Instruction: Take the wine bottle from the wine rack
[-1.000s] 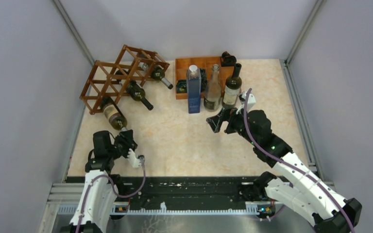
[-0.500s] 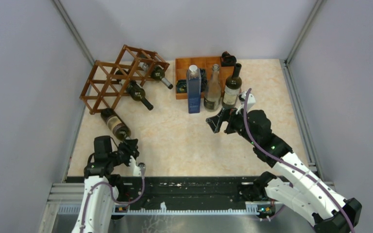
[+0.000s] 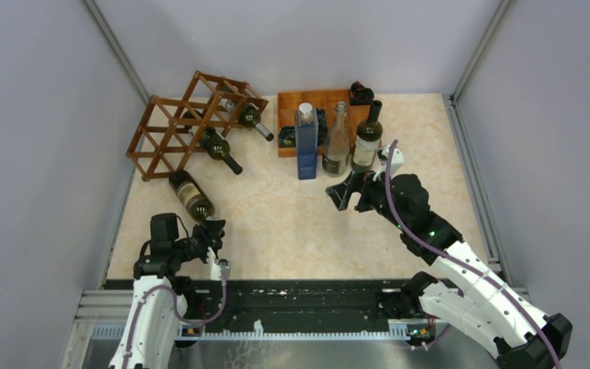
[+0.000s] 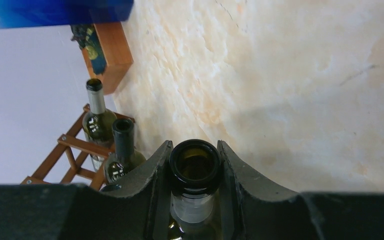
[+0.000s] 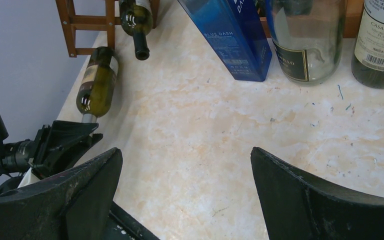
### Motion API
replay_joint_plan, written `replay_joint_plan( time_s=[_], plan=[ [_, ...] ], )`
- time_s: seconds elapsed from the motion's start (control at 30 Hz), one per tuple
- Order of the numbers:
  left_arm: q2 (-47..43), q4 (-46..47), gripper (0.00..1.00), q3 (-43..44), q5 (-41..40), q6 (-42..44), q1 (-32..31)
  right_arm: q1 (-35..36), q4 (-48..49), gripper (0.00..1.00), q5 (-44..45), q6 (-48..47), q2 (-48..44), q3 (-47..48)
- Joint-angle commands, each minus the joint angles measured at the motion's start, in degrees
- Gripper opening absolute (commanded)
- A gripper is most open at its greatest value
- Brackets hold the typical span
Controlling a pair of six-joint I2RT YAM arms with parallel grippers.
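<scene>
The reddish-brown lattice wine rack stands at the back left and holds two dark bottles. A third wine bottle lies on the table just in front of the rack, clear of its cells. My left gripper is shut on that bottle's neck; the left wrist view shows the open mouth clamped between the fingers. The bottle and the left gripper also show in the right wrist view. My right gripper is open and empty over the middle of the table.
A flat orange-brown tray sits at the back centre. In front of it stand a blue box-shaped bottle, a clear bottle and a dark green bottle. Grey walls close in both sides.
My left gripper has pulled back toward the near edge with the bottle's neck in it. The bottle has slid out of the rack's lowest cell onto the table. The right arm has not moved.
</scene>
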Motion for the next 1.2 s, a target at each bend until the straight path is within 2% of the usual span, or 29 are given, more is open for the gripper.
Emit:
replay_joint_plan(
  time_s=[0.0,0.17,0.5,0.57,0.9,1.17],
  plan=[
    [3.6,4.9,0.0,3.8,12.5,39.8,-0.5,0.2,1.7,0.99,-0.4,0.1,-0.1,2.0],
    [10.2,4.4,0.0,10.4,17.9,39.8,-0.6,0.1,1.6,0.99,-0.5,-0.2,0.6,2.5],
    [19.9,0.7,0.0,23.8,19.4,37.3,-2.3,0.3,2.0,0.99,-0.9,0.2,2.1,3.1],
    [20.3,0.0,0.0,25.8,19.3,33.2,-4.1,0.2,1.9,0.99,-0.9,0.3,2.2,3.4],
    [16.5,-3.2,0.0,31.3,14.7,1.5,-8.8,0.8,2.1,0.99,-1.3,0.0,3.7,4.0],
    [21.3,-11.8,0.0,41.9,16.1,-21.3,-10.6,1.5,3.0,0.99,-3.8,-1.6,5.6,5.3]
  ],
)
